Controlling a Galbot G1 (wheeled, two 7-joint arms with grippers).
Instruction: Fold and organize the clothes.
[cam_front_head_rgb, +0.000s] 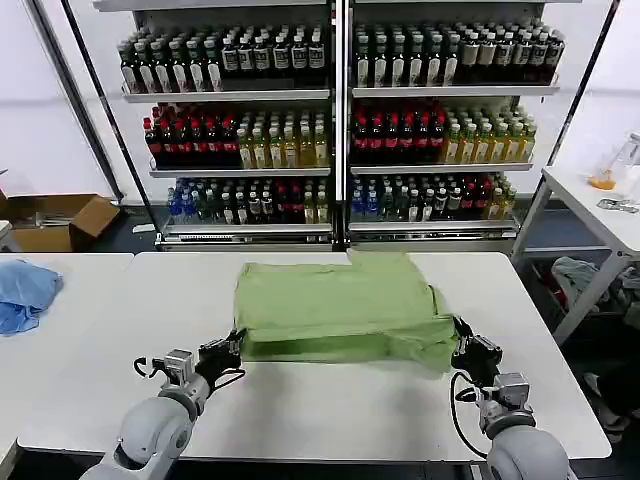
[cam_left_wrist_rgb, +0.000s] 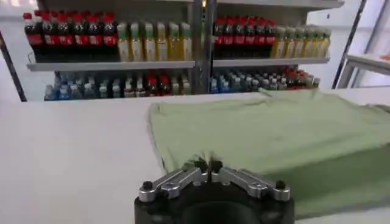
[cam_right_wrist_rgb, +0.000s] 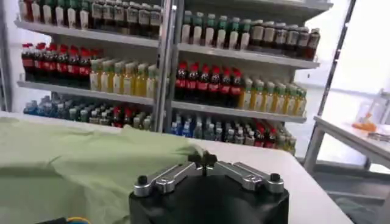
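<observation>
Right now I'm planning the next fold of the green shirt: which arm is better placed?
About even; slightly the left. The left tool sits at the green shirt's near-left corner, at the fabric's raised edge, while the right tool is at the bunched near-right corner.

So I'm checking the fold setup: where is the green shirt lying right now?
In the head view the green shirt lies folded mid-table, between the left gripper at its near-left corner and the right gripper at its near-right corner.
</observation>
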